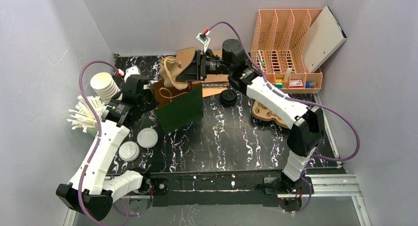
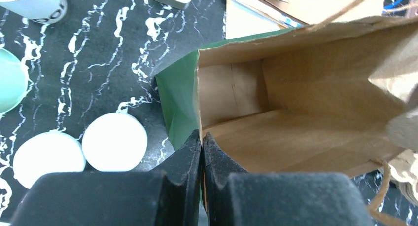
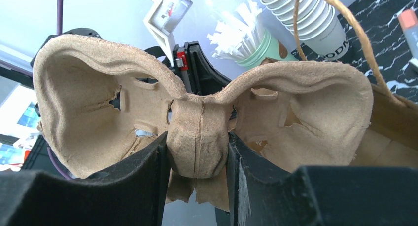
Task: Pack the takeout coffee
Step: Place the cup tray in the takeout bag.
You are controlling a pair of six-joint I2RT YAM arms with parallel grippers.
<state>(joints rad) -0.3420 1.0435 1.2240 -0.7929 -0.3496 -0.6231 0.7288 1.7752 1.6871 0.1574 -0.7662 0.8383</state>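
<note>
**Left wrist view: bag rim pinched, carrier held at the mouth**

My left claw is closed tight on the near rim of the paper bag, one finger on the green outside and the other on the brown inside. The bag stands upright and open on the desk, and its floor shows bare.

My right claw grips the cup carrier by its middle bridge, a finger pressed on each side, with a cup well spreading out to either side. From above, the carrier is tilted on edge at the far side of the bag's mouth. I cannot tell whether it touches the rim.

Two white lids lie flat just left of the bag. A stack of paper cups stands at the far left, a black lid sits right of the bag, and a second carrier lies under my right arm.
</note>
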